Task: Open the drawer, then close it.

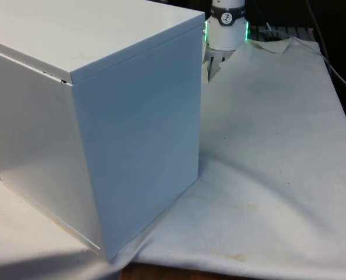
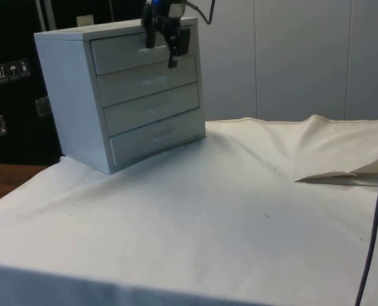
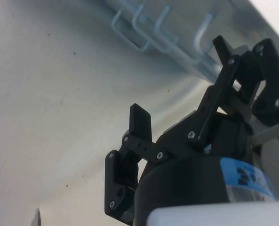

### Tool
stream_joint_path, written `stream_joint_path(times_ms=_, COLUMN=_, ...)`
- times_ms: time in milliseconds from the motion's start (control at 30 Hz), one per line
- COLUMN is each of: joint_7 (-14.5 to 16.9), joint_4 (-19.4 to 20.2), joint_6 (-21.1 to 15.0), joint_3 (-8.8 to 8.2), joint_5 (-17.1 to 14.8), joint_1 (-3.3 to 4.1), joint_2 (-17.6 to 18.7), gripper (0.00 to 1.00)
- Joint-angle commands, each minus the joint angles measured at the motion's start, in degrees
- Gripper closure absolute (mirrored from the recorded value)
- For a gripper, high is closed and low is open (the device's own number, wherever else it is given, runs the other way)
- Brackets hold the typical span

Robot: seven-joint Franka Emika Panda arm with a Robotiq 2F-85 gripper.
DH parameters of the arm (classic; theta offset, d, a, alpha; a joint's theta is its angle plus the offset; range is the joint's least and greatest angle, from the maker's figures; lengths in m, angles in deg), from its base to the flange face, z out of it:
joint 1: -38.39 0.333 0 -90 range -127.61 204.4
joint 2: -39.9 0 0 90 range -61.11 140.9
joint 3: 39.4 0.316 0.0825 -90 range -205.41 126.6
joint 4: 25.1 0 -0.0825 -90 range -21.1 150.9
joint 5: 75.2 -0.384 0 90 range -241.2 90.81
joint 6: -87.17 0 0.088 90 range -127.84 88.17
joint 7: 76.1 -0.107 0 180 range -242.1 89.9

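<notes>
- The chest of drawers (image 2: 122, 95) stands on the white cloth (image 2: 239, 217) near the table's far corner in the side view, with dark cabinets behind it.
- In the front view the chest (image 1: 97, 116) turns its plain back and side to the camera and takes up the front view's left; the cloth (image 1: 278, 146) lies bare on the front view's right.
- The chest has four drawers stacked one above another. All four fronts look flush with the carcass in the side view — none stands out.
- Each front carries a pale bar handle; the handles (image 3: 153, 33) appear as a row of bent bars in the wrist view.
- The top drawer (image 2: 134, 52) sits directly under the chest's lid panel.
- The black gripper (image 2: 163, 38) hangs in front of the top drawer at its upper edge, fingers pointing downward across the drawer front.
- One finger (image 2: 173, 56) reaches down to the seam between the top drawer and the second drawer (image 2: 147, 80).
- In the wrist view the gripper (image 3: 186, 108) shows its two fingers set well apart — the jaws stand open, with nothing held between them.
- Whether a finger touches the top drawer's handle cannot be told from these views.
</notes>
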Motion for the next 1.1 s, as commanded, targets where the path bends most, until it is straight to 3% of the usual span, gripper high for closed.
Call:
stream_joint_path(times_ms=0, joint_7=-1.09, joint_4=0.0, joint_6=-1.15, joint_3=-0.11, joint_5=1.43, joint_1=-0.11, joint_2=0.17, gripper=0.0)
stream_joint_path(times_ms=200, joint_7=-0.86, joint_4=0.57, joint_6=-1.95, joint_3=-0.06, joint_5=1.38, joint_1=-0.11, joint_2=0.34, gripper=0.0)
stream_joint_path(times_ms=233, joint_7=-0.06, joint_4=0.74, joint_6=-0.97, joint_3=0.11, joint_5=0.11, joint_1=0.06, joint_2=0.0, gripper=0.0)
stream_joint_path(times_ms=267, joint_7=-0.8, joint_4=0.63, joint_6=-2.06, joint_3=-0.06, joint_5=1.32, joint_1=-0.11, joint_2=0.34, gripper=0.0)
stream_joint_path(times_ms=500, joint_7=-0.4, joint_4=0.8, joint_6=-2.06, joint_3=-0.06, joint_5=0.69, joint_1=-0.11, joint_2=0.34, gripper=0.0)
stream_joint_path(times_ms=567, joint_7=-0.06, joint_4=0.92, joint_6=-1.2, joint_3=0.06, joint_5=0.11, joint_1=0.0, joint_2=0.0, gripper=0.11)
stream_joint_path(times_ms=600, joint_7=-0.4, joint_4=0.86, joint_6=-2.12, joint_3=-0.06, joint_5=0.57, joint_1=-0.11, joint_2=0.34, gripper=0.11)
stream_joint_path(times_ms=767, joint_7=-0.4, joint_4=0.74, joint_6=-2.58, joint_3=-0.17, joint_5=0.57, joint_1=-0.06, joint_2=0.46, gripper=0.37)
stream_joint_path(times_ms=867, joint_7=0.06, joint_4=0.4, joint_6=-1.78, joint_3=-0.11, joint_5=0.11, joint_1=0.0, joint_2=0.11, gripper=0.59)
stream_joint_path(times_ms=900, joint_7=-0.4, joint_4=0.74, joint_6=-2.58, joint_3=-0.17, joint_5=0.52, joint_1=-0.06, joint_2=0.52, gripper=0.59)
stream_joint_path(times_ms=1067, joint_7=-0.34, joint_4=0.8, joint_6=-2.64, joint_3=-0.23, joint_5=0.52, joint_1=-0.06, joint_2=0.52, gripper=0.85)
